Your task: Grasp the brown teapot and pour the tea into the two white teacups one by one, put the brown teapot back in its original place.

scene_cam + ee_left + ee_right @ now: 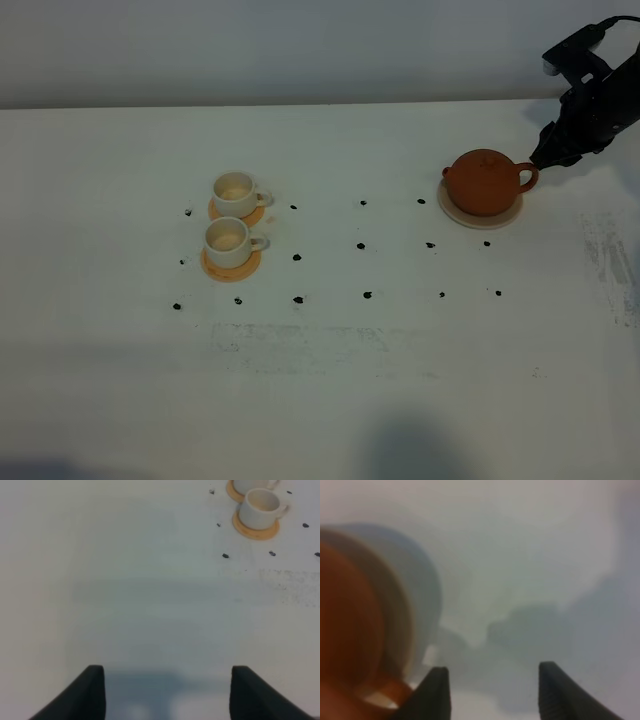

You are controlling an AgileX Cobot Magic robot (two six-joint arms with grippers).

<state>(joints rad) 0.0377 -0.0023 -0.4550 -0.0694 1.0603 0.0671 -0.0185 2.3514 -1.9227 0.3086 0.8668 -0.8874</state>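
The brown teapot (487,182) stands on its pale cream saucer (480,217) at the right of the table, its loop handle toward the right. My right gripper (545,158) hovers just behind and to the right of that handle. In the right wrist view the right gripper (495,692) is open and empty, with the blurred teapot (350,630) beside one finger. The two white teacups (235,193) (228,239) sit on orange coasters at the left. My left gripper (167,695) is open over bare table, far from the nearer teacup (260,507).
Rows of small black marks (362,245) dot the white table (400,350) between the cups and the teapot. The right arm's dark body (590,90) fills the far right corner. The table's back edge runs along a grey wall.
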